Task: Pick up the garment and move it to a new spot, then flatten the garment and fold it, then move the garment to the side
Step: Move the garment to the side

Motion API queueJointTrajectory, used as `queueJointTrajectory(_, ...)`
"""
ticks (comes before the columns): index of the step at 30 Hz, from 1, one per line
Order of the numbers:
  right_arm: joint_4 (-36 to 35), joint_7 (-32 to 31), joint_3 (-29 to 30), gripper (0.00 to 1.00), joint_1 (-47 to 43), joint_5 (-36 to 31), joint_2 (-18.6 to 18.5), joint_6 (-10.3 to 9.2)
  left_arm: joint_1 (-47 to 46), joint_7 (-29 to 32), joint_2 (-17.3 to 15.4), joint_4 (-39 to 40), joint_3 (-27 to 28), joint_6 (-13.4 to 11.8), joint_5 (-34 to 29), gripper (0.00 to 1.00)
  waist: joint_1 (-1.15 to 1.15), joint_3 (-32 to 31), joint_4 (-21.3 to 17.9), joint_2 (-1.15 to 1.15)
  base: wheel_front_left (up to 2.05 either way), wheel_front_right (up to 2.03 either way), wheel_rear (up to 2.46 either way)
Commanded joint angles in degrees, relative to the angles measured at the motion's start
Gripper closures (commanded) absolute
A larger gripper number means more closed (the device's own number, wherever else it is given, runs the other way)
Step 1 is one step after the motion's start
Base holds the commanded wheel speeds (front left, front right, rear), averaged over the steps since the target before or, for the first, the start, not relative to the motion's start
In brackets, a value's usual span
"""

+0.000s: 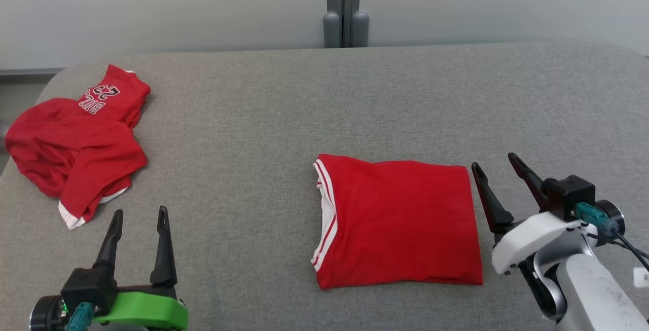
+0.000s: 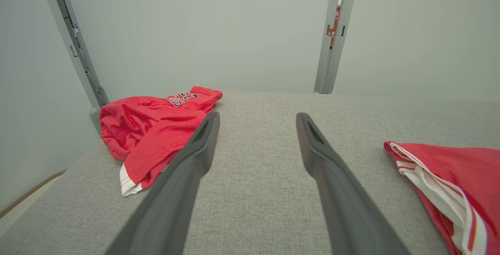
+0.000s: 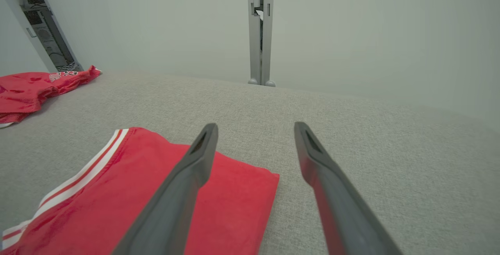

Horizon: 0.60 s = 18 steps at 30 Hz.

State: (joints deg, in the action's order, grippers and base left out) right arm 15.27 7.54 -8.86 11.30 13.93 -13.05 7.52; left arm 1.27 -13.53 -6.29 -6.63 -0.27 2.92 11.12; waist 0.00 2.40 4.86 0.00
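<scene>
The folded shirt (image 1: 400, 222) is judged ready to be moved aside: the edge nearest the right gripper (image 1: 493, 160) should be pinched through all layers (a shallow bite would spill the fold) and slid low. The shirt lies just left of that gripper, whose fingers are seen spread and empty; the left gripper (image 1: 140, 211) is likewise held wide, empty.

The crumpled red jersey (image 1: 76, 143) bears "23" and, upside down, what looks like "BUL". A red label (image 2: 331, 32) on the grey post (image 2: 326, 63) is unreadable.
</scene>
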Motion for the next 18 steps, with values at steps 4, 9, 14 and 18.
queueJointTrajectory(4, 6.61, 0.26, -1.12, 0.0, 3.88, -0.32, 0.14, -0.07, -2.45, -0.66, 0.42, -0.51, -0.55, -0.78, -0.32, 0.0, 0.0, 3.46, 1.73, 0.0, 0.0, 0.0, 0.0)
queueJointTrajectory(9, 14.62, 1.29, -1.91, 0.0, 5.88, -0.08, 1.26, -0.07, -3.92, -1.28, 0.62, -1.56, -0.83, -0.8, -0.35, 0.0, 0.0, 5.43, 2.55, 0.0, 0.0, 0.0, 0.0)
queueJointTrajectory(14, 22.32, 3.11, -1.76, 0.0, 6.49, 0.58, 3.18, -0.07, -5.01, -1.5, 0.86, -2.25, -1.08, -0.95, -0.48, 0.0, 0.0, 6.75, 2.94, 0.0, 0.0, 0.0, 0.0)
queueJointTrajectory(18, 27.43, 4.07, -2.24, 0.0, 6.47, 1.06, 4.95, -0.07, -5.65, -1.68, 1.0, -2.79, -1.15, -1.01, -0.59, 0.0, 0.0, 7.32, 2.82, 0.0, 0.0, 0.0, 0.0)
